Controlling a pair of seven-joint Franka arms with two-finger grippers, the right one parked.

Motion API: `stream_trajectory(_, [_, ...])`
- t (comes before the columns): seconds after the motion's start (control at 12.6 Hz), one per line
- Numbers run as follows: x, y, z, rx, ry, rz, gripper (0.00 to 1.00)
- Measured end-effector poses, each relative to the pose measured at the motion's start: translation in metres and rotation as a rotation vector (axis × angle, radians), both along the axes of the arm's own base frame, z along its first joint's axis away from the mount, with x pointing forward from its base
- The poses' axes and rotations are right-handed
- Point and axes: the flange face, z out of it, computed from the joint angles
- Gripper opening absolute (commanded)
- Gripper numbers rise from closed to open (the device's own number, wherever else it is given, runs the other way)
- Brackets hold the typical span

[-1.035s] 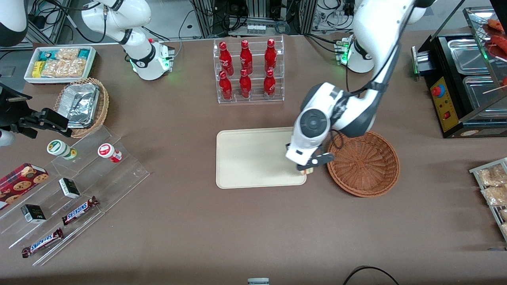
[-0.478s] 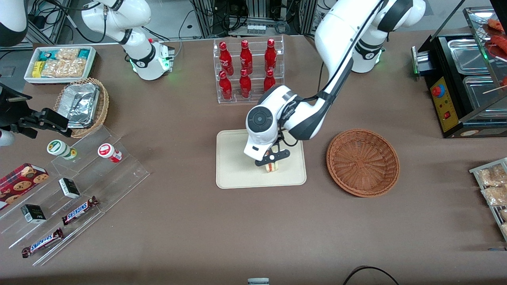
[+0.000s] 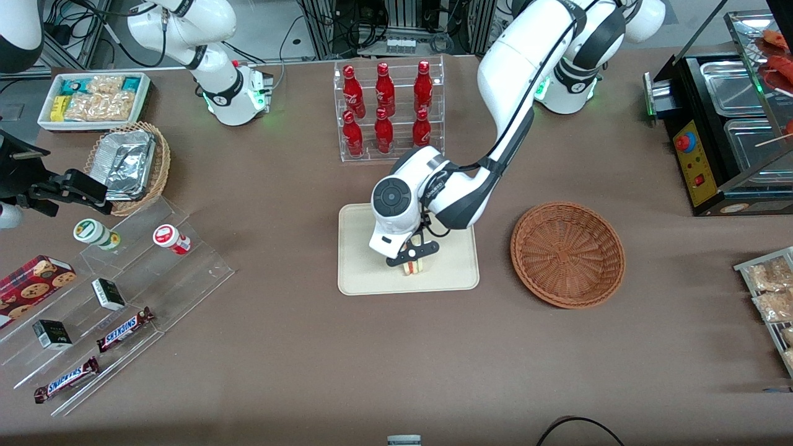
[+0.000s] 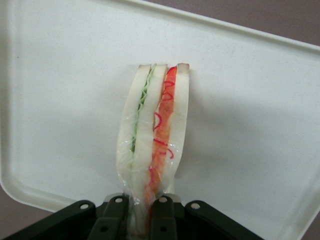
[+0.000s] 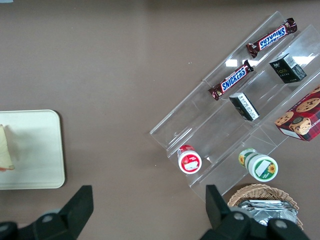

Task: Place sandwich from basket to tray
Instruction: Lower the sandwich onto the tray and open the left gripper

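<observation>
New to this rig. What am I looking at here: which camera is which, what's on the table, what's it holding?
Two white robot arms stand at a brown table; one works. The front view looks down on the table from the front. The left wrist view rides on the working arm, just above its claw. The right wrist view is from the parked arm. The claw is shut on a triangular white-bread sandwich with red and green filling, holding it over the flat cream rectangular tray. Beside the tray lies a round reddish-brown wicker basket, nothing in it. A clear rack of red bottles stands farther from the front camera.
</observation>
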Motion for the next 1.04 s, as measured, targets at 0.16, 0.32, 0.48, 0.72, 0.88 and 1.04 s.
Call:
stream_trajectory(0.16, [0.000,0.000,-0.007,0.003,0.004,0.000,0.98])
stream_trajectory(0.32, [0.001,0.001,-0.006,0.003,0.002,0.002,1.00])
stream_trajectory(0.48, [0.004,-0.002,0.002,-0.009,-0.011,0.003,1.00])
stream_trajectory(0.72, [0.010,-0.005,0.041,-0.034,-0.040,0.004,1.00])
stream_trajectory(0.88, [0.010,-0.003,0.083,-0.047,-0.061,0.003,1.00])
stream_trajectory(1.04, [0.005,0.007,0.121,-0.023,-0.052,-0.017,1.00])
